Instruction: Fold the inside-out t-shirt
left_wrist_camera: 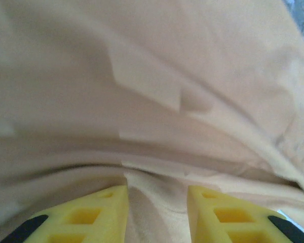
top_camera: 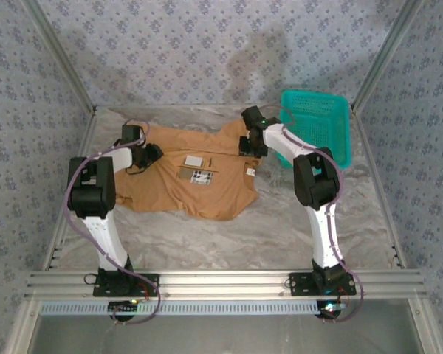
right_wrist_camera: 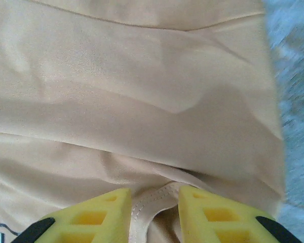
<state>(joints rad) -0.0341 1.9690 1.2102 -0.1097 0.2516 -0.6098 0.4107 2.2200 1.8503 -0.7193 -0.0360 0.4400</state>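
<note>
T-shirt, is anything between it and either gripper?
Nothing visible. The left gripper and right gripper are both open, straddling the t-shirt fabric. The teal basket sits off to its right.

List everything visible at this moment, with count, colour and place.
shirt: one, tan, spread across the middle of the table
labels: two, whitish, one with dark print, on the shirt's middle
basket: one, teal, far right corner
table: one, whitish crinkled cover
walls: pale, patterned, around the table
frame: silver metal, near edge
left arm: one, white and black, near left
right arm: one, white and black, near right
left gripper: yellow fingers apart, cloth between
right gripper: yellow fingers apart, astride a seam
</note>
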